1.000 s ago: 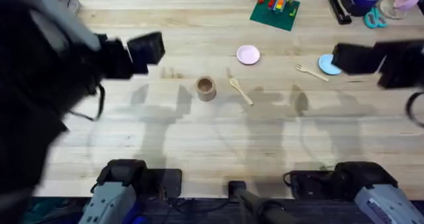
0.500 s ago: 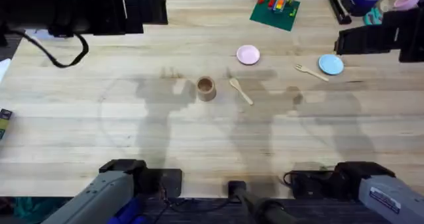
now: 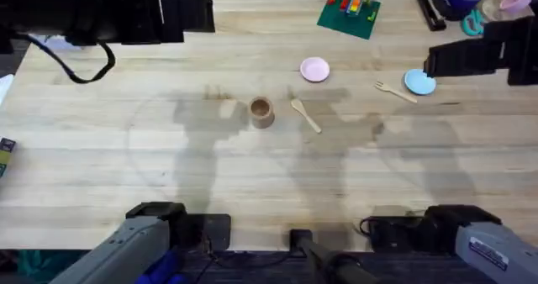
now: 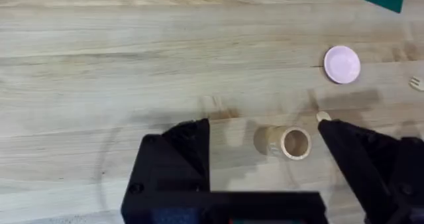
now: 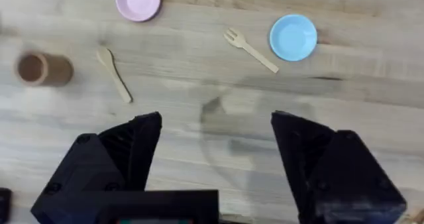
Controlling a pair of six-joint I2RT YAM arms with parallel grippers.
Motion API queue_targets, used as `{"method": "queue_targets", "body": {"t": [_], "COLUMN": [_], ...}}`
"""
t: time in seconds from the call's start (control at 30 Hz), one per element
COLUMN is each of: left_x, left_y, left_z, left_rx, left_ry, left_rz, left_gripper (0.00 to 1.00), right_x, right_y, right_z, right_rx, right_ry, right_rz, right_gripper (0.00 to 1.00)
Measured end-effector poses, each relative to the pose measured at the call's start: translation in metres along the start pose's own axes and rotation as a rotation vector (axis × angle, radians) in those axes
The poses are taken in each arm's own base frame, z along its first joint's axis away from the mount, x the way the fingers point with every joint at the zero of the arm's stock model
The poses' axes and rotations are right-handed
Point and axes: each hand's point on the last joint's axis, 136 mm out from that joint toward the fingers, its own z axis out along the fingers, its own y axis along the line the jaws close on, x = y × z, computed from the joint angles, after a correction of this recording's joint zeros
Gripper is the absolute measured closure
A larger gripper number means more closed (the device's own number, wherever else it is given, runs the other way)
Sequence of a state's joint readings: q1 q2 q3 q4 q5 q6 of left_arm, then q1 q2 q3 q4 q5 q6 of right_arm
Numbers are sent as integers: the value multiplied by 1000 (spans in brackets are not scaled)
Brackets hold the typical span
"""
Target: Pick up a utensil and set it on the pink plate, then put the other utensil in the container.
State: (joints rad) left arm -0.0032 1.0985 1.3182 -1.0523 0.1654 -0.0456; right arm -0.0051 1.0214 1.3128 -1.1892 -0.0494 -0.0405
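- High over the far left of the tabletop (image 3: 252, 175), the left gripper (image 4: 265, 144) hangs with its jaws spread wide and nothing between them.
- Seen from its wrist camera, the wooden cup (image 4: 285, 143) lies below the gap between the black fingers (image 4: 175, 151), mouth showing, with the pink plate (image 4: 342, 64) farther off.
- Over the far right of the tabletop, the right gripper (image 5: 215, 141) is likewise wide open and empty, hovering above bare wood.
- Beyond its fingers (image 5: 126, 148) lies the fork (image 5: 250, 50), flat on the wood, its handle end just beside the light-blue plate (image 5: 293, 37); whether they touch I cannot tell.
- From overhead, the fork (image 3: 395, 91) sits just left of the blue plate (image 3: 419, 82), well apart from the pink plate (image 3: 315, 69).
- The spoon (image 3: 305, 114) lies flat between the cup (image 3: 261, 112) and the fork, bowl end toward the far side, near the cup but apart from it.
- The pink plate holds nothing; the cup stands upright and looks empty.
- A green board with toy bricks (image 3: 349, 11) rests at the far edge.
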Motion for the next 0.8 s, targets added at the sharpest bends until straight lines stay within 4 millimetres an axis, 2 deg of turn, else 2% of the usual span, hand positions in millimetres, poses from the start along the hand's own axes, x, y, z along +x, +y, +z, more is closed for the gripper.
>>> {"method": "queue_targets", "body": {"t": [0.13,0.4,0.6,0.8], "left_x": [0,0,0,0], "left_y": [0,0,0,0], "left_z": [0,0,0,0], "left_rx": [0,0,0,0], "left_ry": [0,0,0,0], "left_rz": [0,0,0,0], "left_gripper": [7,7,8,8], "right_x": [-1,0,-20,-27], "right_y": [0,-3,-6,-9], "right_z": [4,36,62,94], "right_rx": [-1,-20,-23,-35], "right_ry": [15,135,119,162], "right_rz": [-69,-209,-304,-342], "right_gripper": [5,5,5,5]}}
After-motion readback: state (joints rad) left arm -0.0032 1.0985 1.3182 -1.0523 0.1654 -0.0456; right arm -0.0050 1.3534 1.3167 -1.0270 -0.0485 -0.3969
